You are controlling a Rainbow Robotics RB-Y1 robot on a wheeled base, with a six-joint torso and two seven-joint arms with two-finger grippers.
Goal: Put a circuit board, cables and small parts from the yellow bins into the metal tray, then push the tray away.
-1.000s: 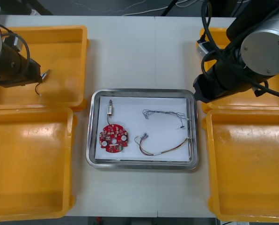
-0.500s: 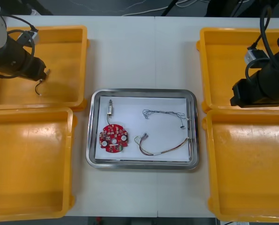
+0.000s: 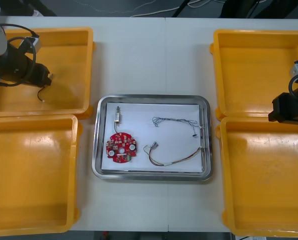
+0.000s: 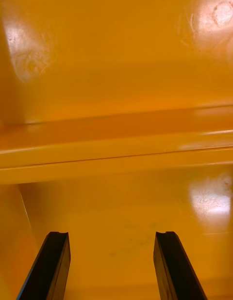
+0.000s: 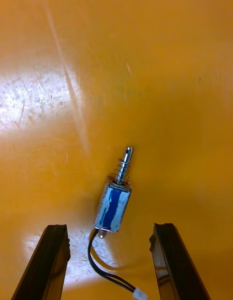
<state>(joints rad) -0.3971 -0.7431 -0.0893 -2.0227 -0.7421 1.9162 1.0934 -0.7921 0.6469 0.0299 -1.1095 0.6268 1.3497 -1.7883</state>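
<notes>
Describer: Over the last second the right arm has swung away from the three o'clock rim of the metal tray to the table's three o'clock edge; the left arm has barely shifted.

Listener: What does the right gripper hold?

Describer: Nothing. The right gripper hangs at the meeting rims of the far right yellow bin and near right yellow bin, black fingers wide apart.

Listener: And the left?

Describer: The left gripper is over the far left yellow bin, at ten o'clock from the tray, fingers also spread wide and empty. A small metal part lies on the bin floor in line with the gap, touching neither finger.

Listener: How does it look?

Describer: A short blue-wrapped block with a silver pin and spring at one end; from the other, a thin black cable curls to a tiny white plug.

Listener: And the tray?

Describer: White inside. A round red circuit board at eight o'clock, a second small metal part at ten, a twisted blue and white cable at one, a red and yellow cable at five.
</notes>
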